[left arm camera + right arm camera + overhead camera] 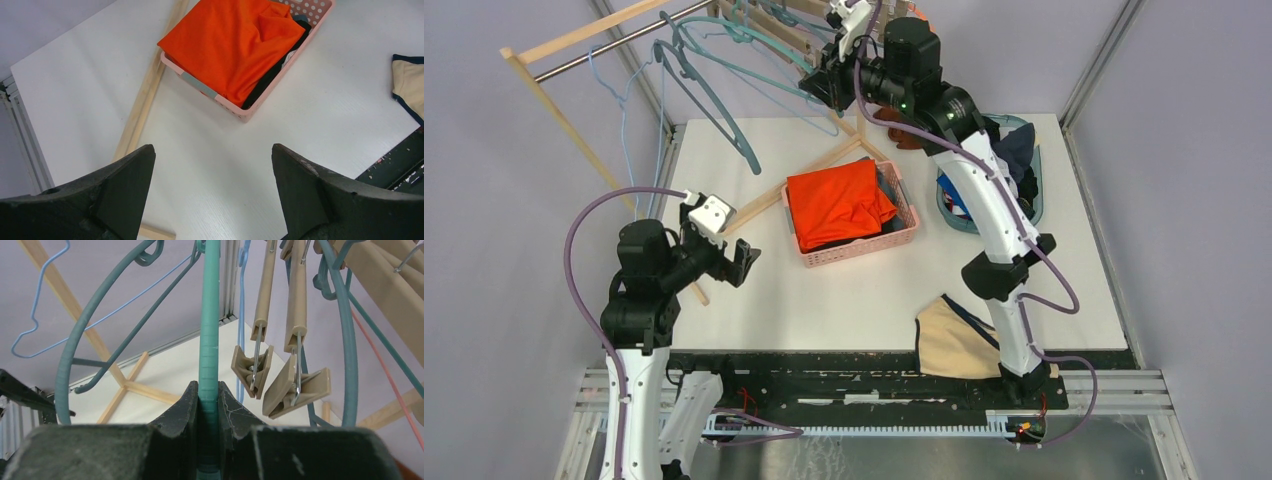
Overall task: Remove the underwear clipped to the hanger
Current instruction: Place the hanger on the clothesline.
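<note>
Hands, two — right hand (208,390) pinches one teal hanger (209,330), left hand (212,149) gapes empty.

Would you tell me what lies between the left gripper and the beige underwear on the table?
Nothing: the top view shows only bare white table between the left gripper and the beige underwear.
</note>
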Controlling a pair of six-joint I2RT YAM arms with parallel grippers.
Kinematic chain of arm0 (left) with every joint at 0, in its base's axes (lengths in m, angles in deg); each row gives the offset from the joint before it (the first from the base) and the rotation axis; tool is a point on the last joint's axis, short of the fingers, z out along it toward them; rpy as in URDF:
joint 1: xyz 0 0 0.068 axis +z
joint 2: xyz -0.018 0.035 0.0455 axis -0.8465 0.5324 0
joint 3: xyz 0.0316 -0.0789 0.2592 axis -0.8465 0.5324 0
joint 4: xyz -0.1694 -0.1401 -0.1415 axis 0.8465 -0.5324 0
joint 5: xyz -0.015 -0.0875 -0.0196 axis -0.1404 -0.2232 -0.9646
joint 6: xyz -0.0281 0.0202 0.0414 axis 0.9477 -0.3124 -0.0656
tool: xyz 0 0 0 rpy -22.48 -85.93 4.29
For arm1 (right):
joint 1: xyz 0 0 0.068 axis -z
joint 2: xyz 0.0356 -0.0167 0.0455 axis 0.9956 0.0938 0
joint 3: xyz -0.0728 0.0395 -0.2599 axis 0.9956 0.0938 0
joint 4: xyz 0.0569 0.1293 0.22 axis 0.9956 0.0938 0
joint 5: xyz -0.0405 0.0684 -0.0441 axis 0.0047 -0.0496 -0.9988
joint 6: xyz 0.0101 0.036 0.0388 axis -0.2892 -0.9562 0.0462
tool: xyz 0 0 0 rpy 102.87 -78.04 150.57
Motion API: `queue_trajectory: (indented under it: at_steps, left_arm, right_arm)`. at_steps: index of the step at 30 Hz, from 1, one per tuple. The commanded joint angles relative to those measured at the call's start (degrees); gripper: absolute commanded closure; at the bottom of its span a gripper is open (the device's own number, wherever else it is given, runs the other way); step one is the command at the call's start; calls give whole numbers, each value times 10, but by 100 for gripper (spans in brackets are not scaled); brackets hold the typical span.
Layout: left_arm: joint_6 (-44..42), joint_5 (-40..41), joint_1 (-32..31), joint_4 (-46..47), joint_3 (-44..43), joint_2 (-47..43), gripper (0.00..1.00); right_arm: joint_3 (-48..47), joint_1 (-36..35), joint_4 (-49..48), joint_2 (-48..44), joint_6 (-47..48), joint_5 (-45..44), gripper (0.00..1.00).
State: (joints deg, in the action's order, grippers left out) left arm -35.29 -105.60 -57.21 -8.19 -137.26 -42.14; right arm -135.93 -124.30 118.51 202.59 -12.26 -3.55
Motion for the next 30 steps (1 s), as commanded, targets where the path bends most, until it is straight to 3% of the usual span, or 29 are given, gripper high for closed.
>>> queue_trajectory:
  at_steps: [1,12,30]
  left_arm:
    - [-25,10,0,9,2,-8,7]
    - [-27,0,0,9,7,-14,7]
    - [-35,-6,0,8,20,-23,7]
  right_arm:
    - [-56,-18,-66,24,-1,-36,100]
    - [-67,-48,-72,64,3,-89,100]
    - [-23,-90,-39,36,-29,-170,100]
